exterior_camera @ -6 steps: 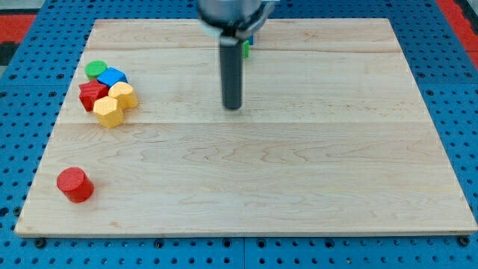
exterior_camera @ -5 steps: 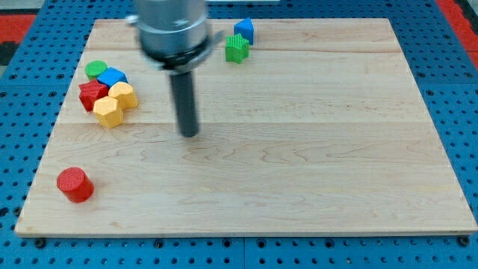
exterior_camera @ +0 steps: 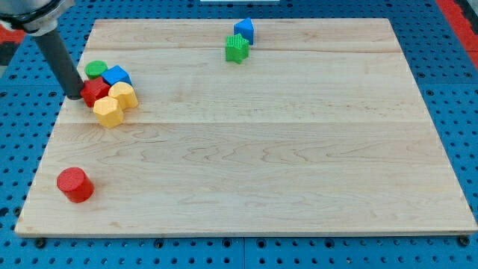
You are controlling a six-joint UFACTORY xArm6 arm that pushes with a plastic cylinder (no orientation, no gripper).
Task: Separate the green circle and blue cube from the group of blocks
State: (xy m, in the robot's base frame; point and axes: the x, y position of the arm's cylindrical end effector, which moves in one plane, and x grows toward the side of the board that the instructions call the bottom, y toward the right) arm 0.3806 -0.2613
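Nothing's separated yet, my tip [exterior_camera: 75, 96] (no jaws on this rig) sits left of the red block [exterior_camera: 93, 92], with green circle [exterior_camera: 95, 69] and blue cube [exterior_camera: 116, 76] packed in the cluster.

Arm: enters at view's top-left corner; only a grey cylindrical housing shows, cut off by frame edge. Rod: dark, straight, slanting down and toward view's right from housing. My tip [exterior_camera: 75, 96]: at lower end of rod, down at surface level, near view's left edge, upper half. Rest of arm out of frame.
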